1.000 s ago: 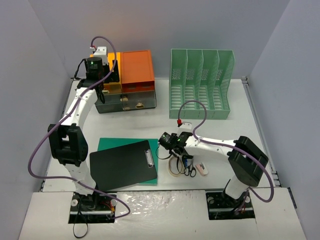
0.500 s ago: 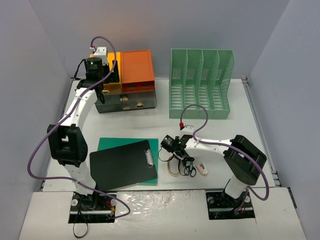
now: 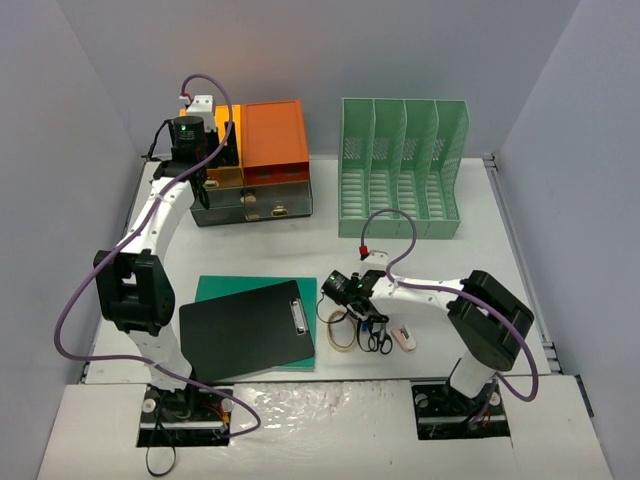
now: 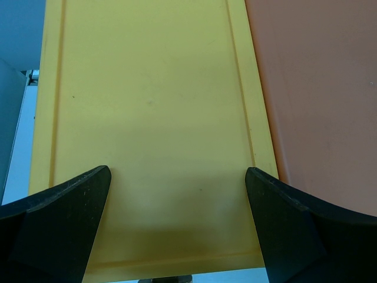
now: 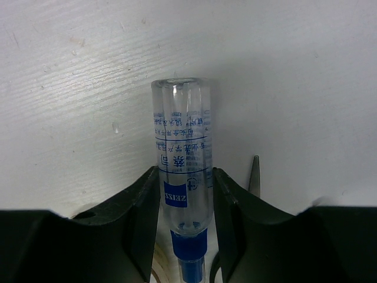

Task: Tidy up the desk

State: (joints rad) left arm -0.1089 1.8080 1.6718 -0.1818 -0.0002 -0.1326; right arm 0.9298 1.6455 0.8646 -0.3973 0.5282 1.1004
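Observation:
The desk (image 3: 480,260) is a white tabletop between grey-lilac walls. My right gripper (image 3: 352,298) is low over its near middle, shut on a small clear spray bottle with a blue cap (image 5: 179,153). In the right wrist view both fingers (image 5: 138,206) press the bottle's sides, and the gripper (image 5: 184,183) holds it just over the white surface. My left gripper (image 3: 222,150) is at the back left, open over the yellow top (image 4: 153,106) of the drawer unit, with its jaws (image 4: 177,177) wide apart and empty.
Black scissors (image 3: 380,340), a rubber band ring (image 3: 345,335) and a small white item (image 3: 403,339) lie by my right gripper. A black clipboard (image 3: 245,328) lies on a green folder (image 3: 215,290). The green file rack (image 3: 402,165) and orange-topped drawers (image 3: 272,135) stand at the back.
My right gripper has shifted slightly nearer and to the right with the bottle, and the right arm has folded in. The left arm has not moved.

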